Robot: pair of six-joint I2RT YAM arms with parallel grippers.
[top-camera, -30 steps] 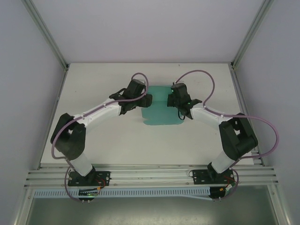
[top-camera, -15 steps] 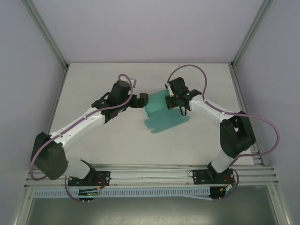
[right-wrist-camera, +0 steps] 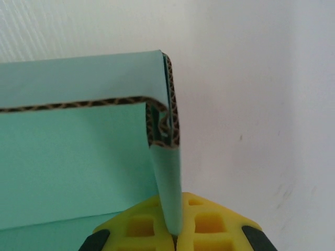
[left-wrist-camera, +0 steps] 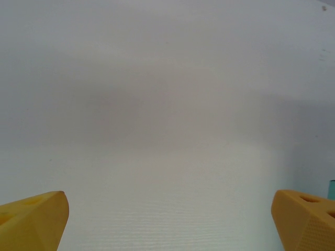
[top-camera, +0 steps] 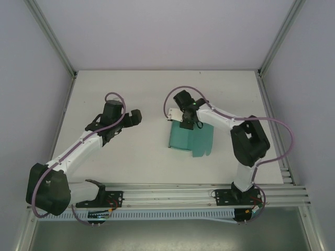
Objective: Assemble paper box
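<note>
Holding item: right end effector [top-camera: 186, 121], yellow fingers [right-wrist-camera: 209, 222] pressed together on a thin upright flap of the paper box [top-camera: 191, 139]. In the right wrist view the right end effector [right-wrist-camera: 175, 238] pinches the lower end of that flap, and the paper box [right-wrist-camera: 68, 157] spreads to the left of it.

Paper box: teal card with a brown corrugated cut edge. One strip is folded over at the corner above the fingers. The sheet is partly folded rather than flat. It sits on the white worktop [top-camera: 131, 157] a little right of the middle, somewhat nearer the near edge than the far edge. The grip is at its far left corner.

Left end effector [top-camera: 137, 116]: fingers spread wide and holding nothing. It is over bare worktop left of the middle, well apart from the paper box. In the left wrist view the left end effector [left-wrist-camera: 167, 225] shows as two yellow fingertips [left-wrist-camera: 31, 219] at the bottom corners of the frame. Between them is plain white surface, and a sliver of teal shows at the right margin.
</note>
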